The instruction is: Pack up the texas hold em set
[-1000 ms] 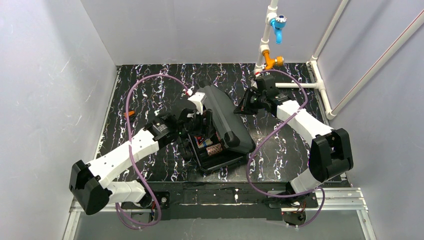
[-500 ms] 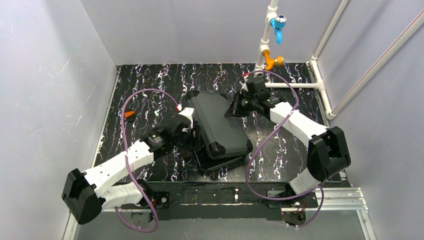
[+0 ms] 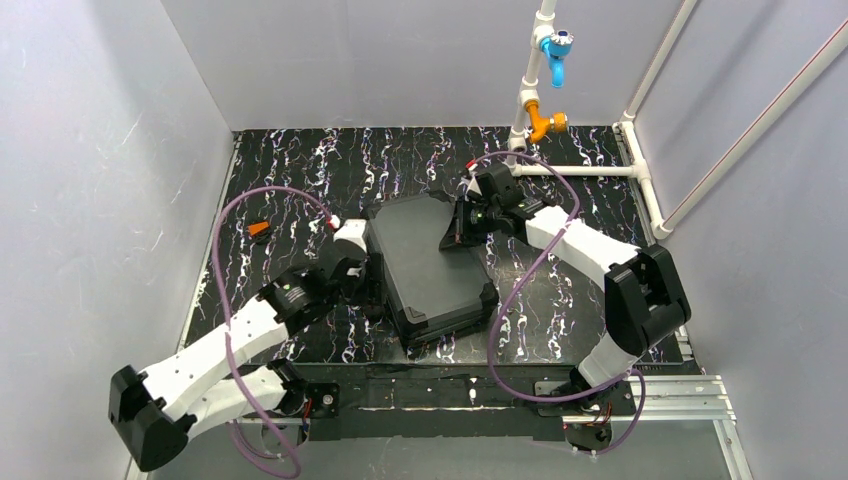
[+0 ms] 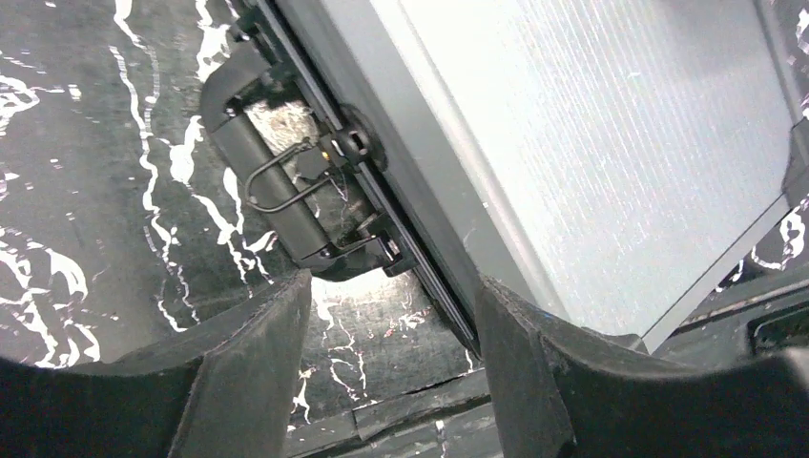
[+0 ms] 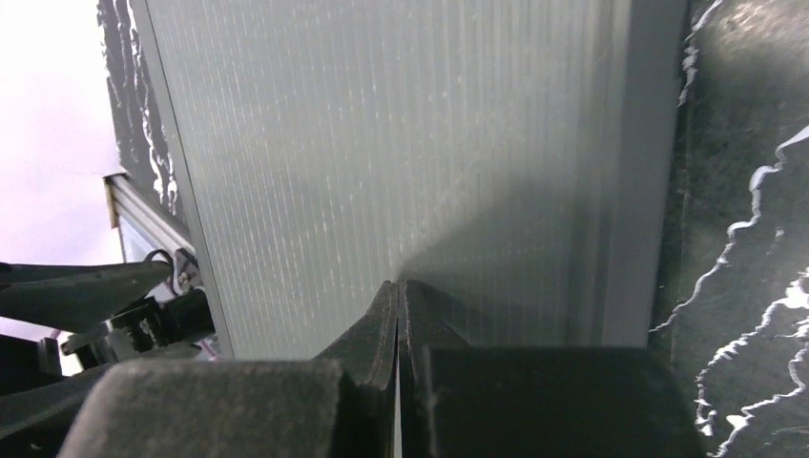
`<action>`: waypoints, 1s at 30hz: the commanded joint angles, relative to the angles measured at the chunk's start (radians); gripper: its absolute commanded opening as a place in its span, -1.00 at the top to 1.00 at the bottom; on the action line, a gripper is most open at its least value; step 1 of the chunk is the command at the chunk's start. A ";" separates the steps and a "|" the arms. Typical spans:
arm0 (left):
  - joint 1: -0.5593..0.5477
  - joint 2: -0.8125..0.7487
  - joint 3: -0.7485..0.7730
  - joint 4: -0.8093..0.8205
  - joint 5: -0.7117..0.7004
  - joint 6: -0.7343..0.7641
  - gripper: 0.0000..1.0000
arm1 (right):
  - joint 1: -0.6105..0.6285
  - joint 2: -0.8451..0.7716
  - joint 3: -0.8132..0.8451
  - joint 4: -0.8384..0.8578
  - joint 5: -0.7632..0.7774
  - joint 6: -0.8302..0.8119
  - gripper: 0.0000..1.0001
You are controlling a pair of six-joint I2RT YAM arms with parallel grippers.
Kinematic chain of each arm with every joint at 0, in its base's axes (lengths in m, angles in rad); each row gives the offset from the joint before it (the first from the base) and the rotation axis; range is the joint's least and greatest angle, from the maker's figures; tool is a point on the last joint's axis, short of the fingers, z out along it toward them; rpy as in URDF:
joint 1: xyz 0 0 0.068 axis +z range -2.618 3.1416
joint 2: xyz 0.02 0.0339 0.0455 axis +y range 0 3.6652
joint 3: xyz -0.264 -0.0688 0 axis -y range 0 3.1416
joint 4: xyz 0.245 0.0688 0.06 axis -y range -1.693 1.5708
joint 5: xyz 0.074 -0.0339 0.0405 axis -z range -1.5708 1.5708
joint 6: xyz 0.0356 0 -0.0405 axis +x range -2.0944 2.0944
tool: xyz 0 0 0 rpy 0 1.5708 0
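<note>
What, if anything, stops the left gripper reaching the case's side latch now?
Likely nothing, so yes: the left gripper is open, and the latch on the black case lies just beyond its fingertips, uncovered, with nothing visible in between.

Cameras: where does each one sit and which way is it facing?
Top external: above and behind, looking down on the case and table; left arm and right arm show.
Left wrist: low beside the case, facing its latch; open fingers show.
Right wrist: pressed close, facing the case lid; shut fingers show.
All share the case.
</note>
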 commanded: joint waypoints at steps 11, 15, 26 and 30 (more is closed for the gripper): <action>-0.005 -0.321 -0.023 -0.326 -0.286 -0.226 -0.30 | 0.117 0.041 0.118 -0.036 -0.005 -0.071 0.97; -0.005 -0.327 -0.029 -0.357 -0.306 -0.260 -0.30 | 0.157 0.065 0.151 -0.037 0.001 -0.079 0.97; -0.005 -0.299 -0.071 -0.372 -0.336 -0.326 -0.29 | 0.237 0.168 0.216 -0.049 0.012 -0.105 0.93; -0.005 -0.271 -0.076 -0.370 -0.336 -0.329 -0.29 | 0.241 0.202 0.197 -0.051 0.031 -0.118 0.93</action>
